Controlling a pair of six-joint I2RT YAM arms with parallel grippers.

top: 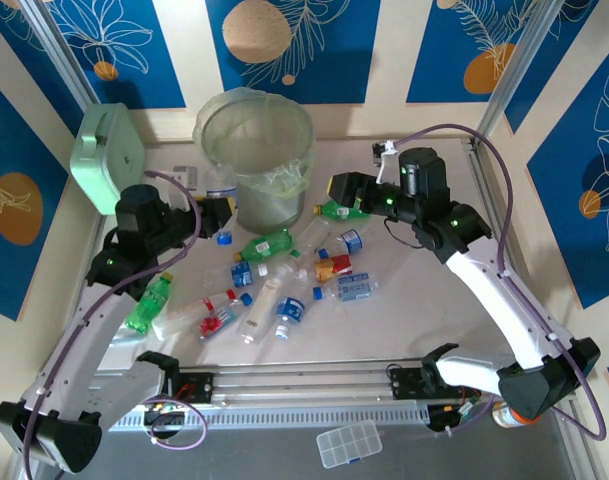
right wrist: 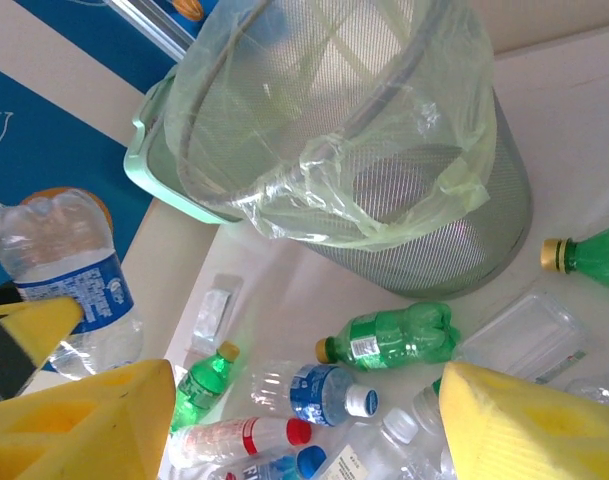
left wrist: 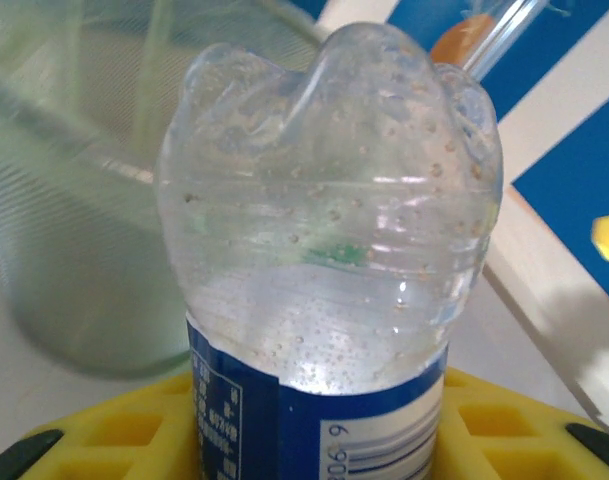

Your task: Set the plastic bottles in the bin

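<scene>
My left gripper (top: 217,214) (left wrist: 319,445) is shut on a clear plastic bottle (left wrist: 329,230) (top: 220,187) with a blue label, just left of the bin. The bottle's base points toward the left wrist camera. The same bottle (right wrist: 69,270) shows at the left of the right wrist view. The bin (top: 256,150) (right wrist: 364,150) is a grey mesh bucket lined with a clear bag, at the back centre. My right gripper (top: 344,190) (right wrist: 304,420) hangs open and empty over the pile, right of the bin. Below it lie a green bottle (right wrist: 404,335), a blue-labelled one (right wrist: 329,392) and a red-capped one (right wrist: 239,440).
Several loose bottles (top: 284,295) spread over the middle of the table, with a green one (top: 149,303) under my left arm. A mint-green box (top: 109,155) stands at the back left. A clear clamshell (right wrist: 519,335) and a sachet (right wrist: 212,315) lie near the bin.
</scene>
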